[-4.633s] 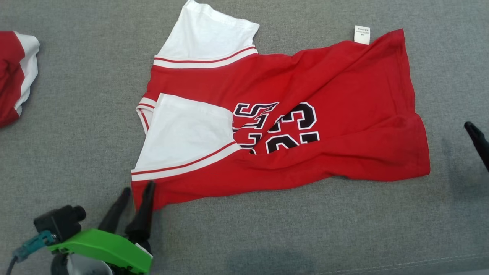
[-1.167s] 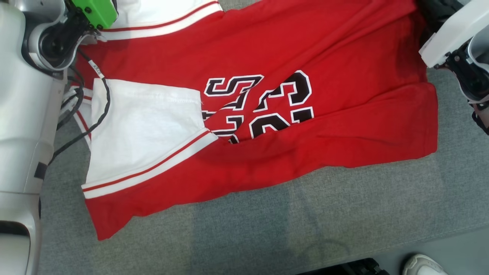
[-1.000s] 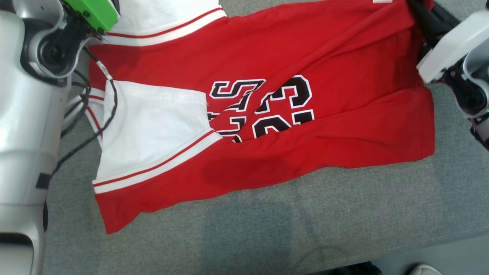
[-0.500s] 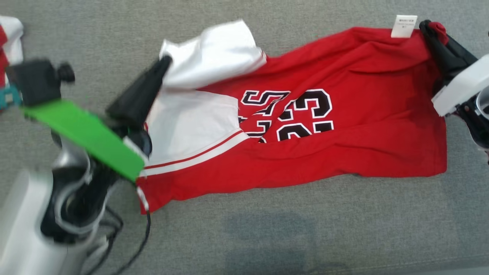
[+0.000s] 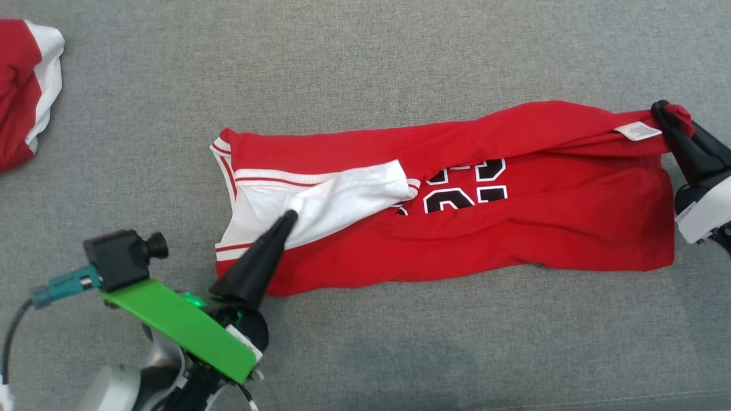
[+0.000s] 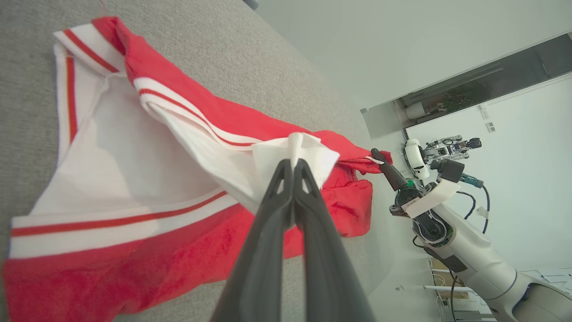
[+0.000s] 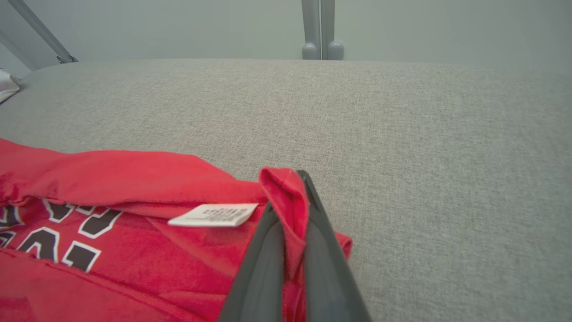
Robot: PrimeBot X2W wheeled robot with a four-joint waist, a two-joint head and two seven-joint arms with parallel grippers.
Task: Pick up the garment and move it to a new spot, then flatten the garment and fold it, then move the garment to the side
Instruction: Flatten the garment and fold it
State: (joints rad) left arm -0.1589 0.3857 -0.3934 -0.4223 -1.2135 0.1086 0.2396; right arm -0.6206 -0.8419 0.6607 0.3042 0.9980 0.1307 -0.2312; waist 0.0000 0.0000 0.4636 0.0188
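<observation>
- Left fingers (image 5: 288, 218) are clamped tight on the white sleeve (image 5: 342, 202) of the garment (image 5: 514, 240), and a bunched fold of white cloth sticks out past the tips.
- Right fingers (image 5: 662, 108) are closed on a red corner at the other end. A nub of cloth pokes up between them, and the white tag (image 5: 638, 131) sits just beside.
- The garment lies stretched long and narrow between the two arms on the grey table (image 5: 400, 57).
- Its upper edge is folded over the black numbers (image 5: 462, 191), half covering them.
- A second red-and-white garment (image 5: 25, 91) sits at the far left, well apart.
</observation>
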